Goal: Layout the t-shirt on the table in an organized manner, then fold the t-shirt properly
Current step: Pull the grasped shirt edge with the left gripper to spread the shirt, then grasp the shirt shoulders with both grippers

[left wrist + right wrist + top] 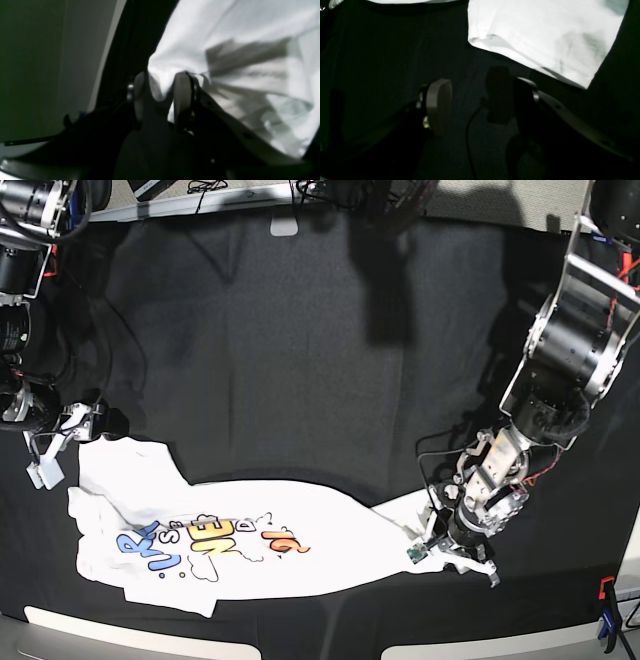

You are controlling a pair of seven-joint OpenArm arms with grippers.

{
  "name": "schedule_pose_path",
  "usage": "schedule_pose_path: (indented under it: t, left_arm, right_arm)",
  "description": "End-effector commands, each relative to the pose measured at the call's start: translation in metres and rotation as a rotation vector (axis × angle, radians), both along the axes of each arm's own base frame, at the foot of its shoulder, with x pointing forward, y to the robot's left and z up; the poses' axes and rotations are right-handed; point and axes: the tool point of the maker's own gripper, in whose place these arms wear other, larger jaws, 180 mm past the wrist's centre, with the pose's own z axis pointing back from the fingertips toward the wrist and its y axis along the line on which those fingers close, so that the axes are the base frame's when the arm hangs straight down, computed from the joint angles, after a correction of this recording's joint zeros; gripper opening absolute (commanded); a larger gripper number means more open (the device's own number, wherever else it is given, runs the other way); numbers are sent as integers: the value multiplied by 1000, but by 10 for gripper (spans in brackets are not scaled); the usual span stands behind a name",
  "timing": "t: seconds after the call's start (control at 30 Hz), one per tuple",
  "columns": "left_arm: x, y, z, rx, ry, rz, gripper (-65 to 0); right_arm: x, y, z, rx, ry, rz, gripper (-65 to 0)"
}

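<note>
Base view looks down on the table (300,330), a wide surface covered in black cloth, with the t-shirt (230,550) lying along its near edge. The white shirt is spread printed side up, its blue, yellow and orange cartoon letters reading upside down from this camera. It stretches from a rumpled sleeve at the left to a narrow tip of cloth at the right. At that right tip, the left gripper (432,542) reaches down from its arm and is closing on the fabric. The left wrist view confirms this: two dark fingers (181,92) stand a little apart around a gathered fold of the white shirt, with creases fanning away from the fold and black table cloth showing beside it. At the far left of the base view, the right gripper (62,442) hovers well above the table just beside the shirt's upper left corner. In the right wrist view, its jaws stand wide apart with nothing between them, only dark table cloth beneath. The shirt's white edge lies just ahead of those fingertips (440,105), not touching them. A blue clamp (607,625) shows at the table's near right corner.
</note>
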Motion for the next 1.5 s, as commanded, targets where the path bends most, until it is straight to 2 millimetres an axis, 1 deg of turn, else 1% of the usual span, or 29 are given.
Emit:
schedule_pose_path:
  t: [0.0, 0.07, 0.13, 0.3, 0.4, 0.5, 0.53, 0.6, 0.67, 0.77, 0.83, 0.9, 0.97, 1.07, 1.17, 1.27, 1.33, 1.4, 1.47]
  left_arm:
    - [18, -3, 32, -25, -84, -1, -486]
    - [18, -5, 32, -38, -87, -3, -555]
    - [18, -6, 33, -41, -91, -9, -650]
    - [18, -2, 31, -32, -81, 8, -650]
    - [16, 8, 25, -4, -48, 62, -650]
    - [14, 18, 19, 24, -13, 117, -650]
    - [13, 19, 17, 31, -2, 131, -650]
    - [12, 17, 15, 37, 12, 148, -650]
    - [11, 9, 14, 34, 22, 152, -650]
    - [11, -10, 18, 15, 13, 138, -650]
    - [9, -25, 26, -6, -8, 119, -650]
    - [4, -42, 32, -34, -31, 93, -650]
    - [-2, -54, 38, -54, -50, 74, -650]
    - [-11, -65, 39, -75, -64, 53, -650]
    - [-17, -65, 33, -77, -55, 50, -650]
    - [-22, -59, 26, -69, -41, 57, -650]
    - [-22, -52, 24, -59, -36, 70, -650]
    - [-21, -48, 24, -50, -34, 79, -650]
    - [-21, -44, 23, -45, -34, 84, -650]
  right_arm:
    - [11, -7, 21, -9, -64, -3, -273]
    - [11, -7, 21, -9, -64, -3, -273]
    - [11, -7, 21, -9, -64, -3, -273]
    - [11, -7, 21, -10, -63, -3, -273]
    - [13, -7, 23, -7, -75, -5, -273]
    - [24, -7, 35, 15, -151, -25, -273]
    - [30, -7, 41, 25, -189, -34, -273]
    - [36, -8, 46, 15, -211, -37, -273]
    - [37, -13, 40, -71, -171, -24, -274]
    - [38, -31, 25, -269, -106, -8, -282]
    - [39, -39, 19, -371, -94, 10, -334]
    - [40, -36, 13, -438, -95, 55, -384]
    - [39, -28, 1, -505, -68, 128, -389]
    - [29, -23, -21, -657, 13, 263, -388]
    - [19, -27, -35, -817, 79, 385, -388]
    - [22, -46, -36, -982, 84, 364, -387]
    - [23, -52, -35, -1052, 68, 376, -373]
    - [23, -54, -35, -1087, 52, 413, -315]
    - [26, -50, -36, -1089, 16, 452, -250]
